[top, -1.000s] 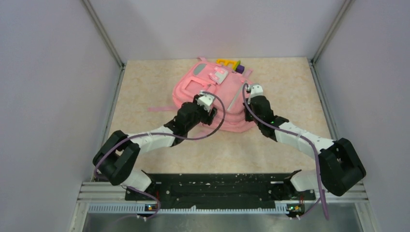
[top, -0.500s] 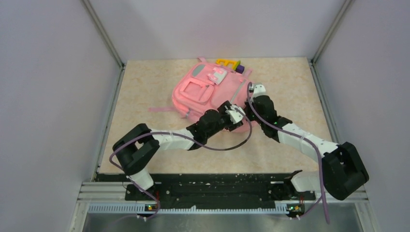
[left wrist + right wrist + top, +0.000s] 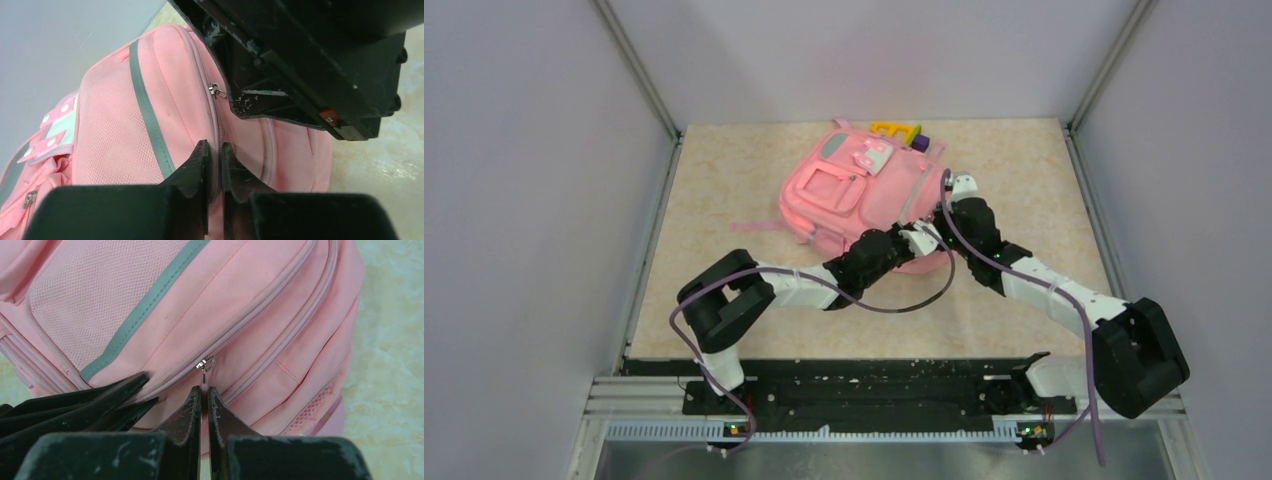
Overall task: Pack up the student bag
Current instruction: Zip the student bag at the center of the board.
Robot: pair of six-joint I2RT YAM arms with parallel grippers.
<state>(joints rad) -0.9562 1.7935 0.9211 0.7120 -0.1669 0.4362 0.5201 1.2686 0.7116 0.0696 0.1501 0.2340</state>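
Left gripper [image 3: 214,146] is pinching a fold of the student bag [image 3: 844,195] along its zip seam, jaws nearly together on pink fabric. Right gripper [image 3: 204,391], just beside it, is clamping closed on the zipper pull [image 3: 205,365], the ring showing just beyond its tips. Bag is lying on the worktop [image 3: 724,190], spreading ahead of both grippers.

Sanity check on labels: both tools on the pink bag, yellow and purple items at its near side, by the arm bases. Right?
No. Top view shows the yellow item and purple item at the far side of the pink bag. Both the left tool and right tool are on the bag, as stated.
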